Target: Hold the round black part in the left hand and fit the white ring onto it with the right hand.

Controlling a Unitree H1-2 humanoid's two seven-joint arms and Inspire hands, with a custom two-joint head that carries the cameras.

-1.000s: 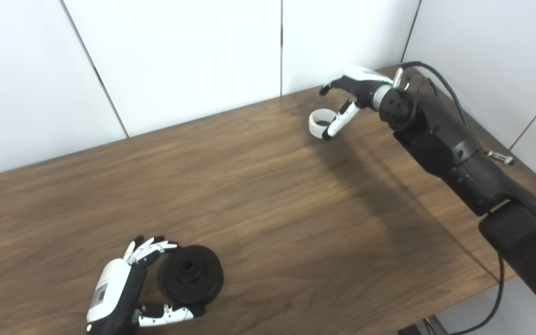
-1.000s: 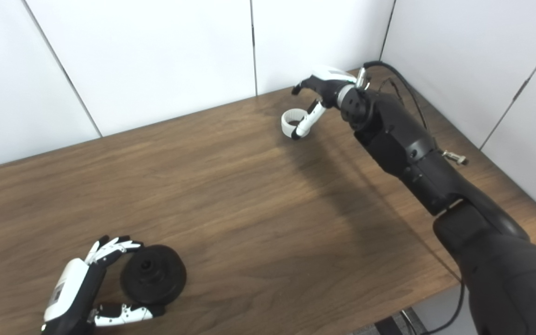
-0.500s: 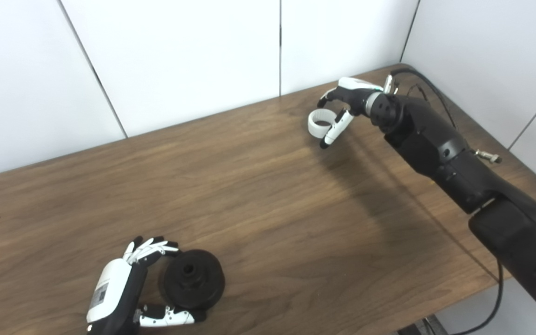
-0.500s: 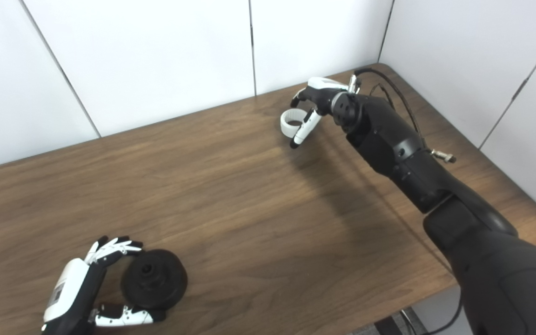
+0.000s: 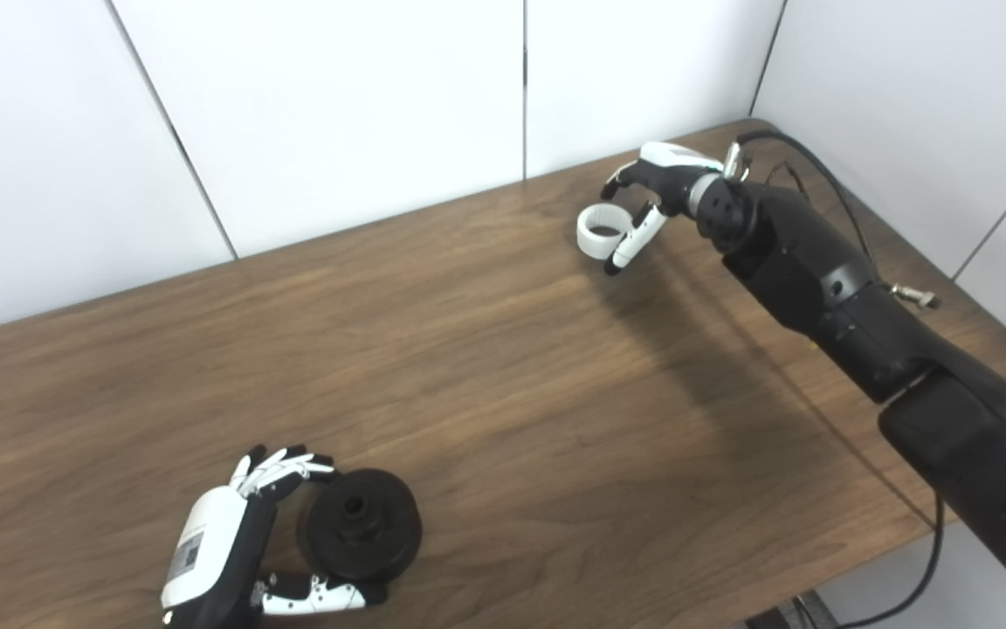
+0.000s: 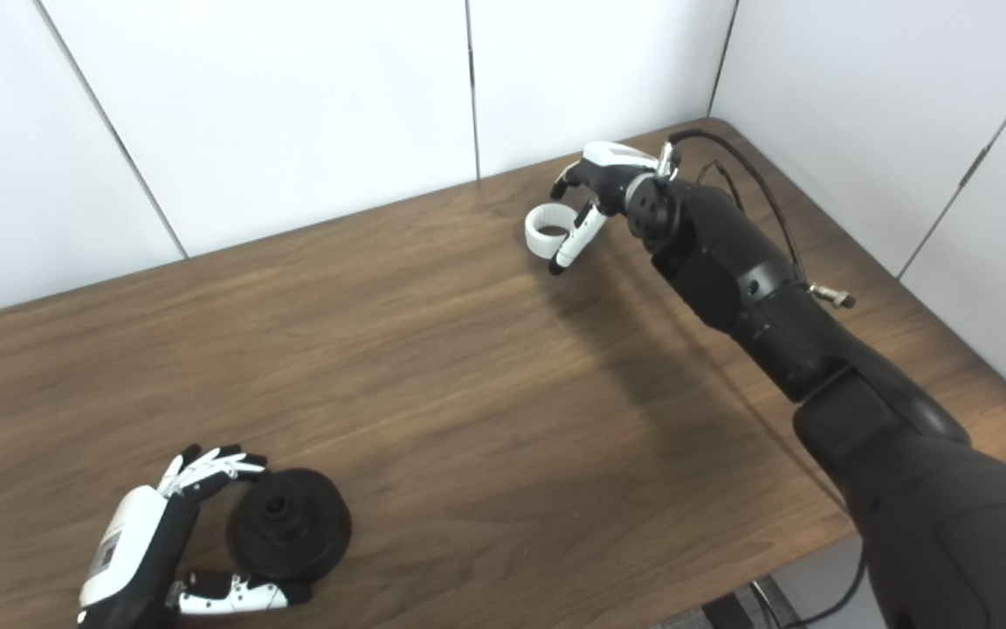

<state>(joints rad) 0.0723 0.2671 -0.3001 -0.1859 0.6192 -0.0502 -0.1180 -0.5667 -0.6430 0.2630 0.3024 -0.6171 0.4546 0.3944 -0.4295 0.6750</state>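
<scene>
Wooden table [image 5: 503, 367] fills most of the frame, dark walnut grain, white panelled wall [image 5: 337, 114] behind it across the top.

Lower left of frame: left hand [image 5: 223, 546] cupped round the round black part [image 5: 363, 524]. Fingers [image 5: 285, 467] curl over the part's upper left edge, thumb [image 5: 315, 596] lies under its lower edge. Both look to be touching the rim, so the hand grips the part loosely. The part sits on the table, a flat disc with a raised hub and a small centre hole facing up toward the camera.

A small grey label [image 5: 182, 555] shows on the white back of the left hand; print too small to read. No other writing or brand marks legible anywhere in either view.

Upper right of frame, near the table's back edge: right hand [image 5: 656, 188] at the white ring [image 5: 599, 232]. Thumb [image 5: 630, 245] lies against the ring's right side, the other fingers [image 5: 616, 182] arch above and behind it. Cannot tell whether the ring is pinched or only touched, nor whether it is off the table.

Ring and black part are well apart, at opposite corners of the frame.

Right arm [image 5: 826, 279] runs from lower right up to the hand, black casing, with a black cable [image 5: 809, 148] looping at the wrist.
</scene>
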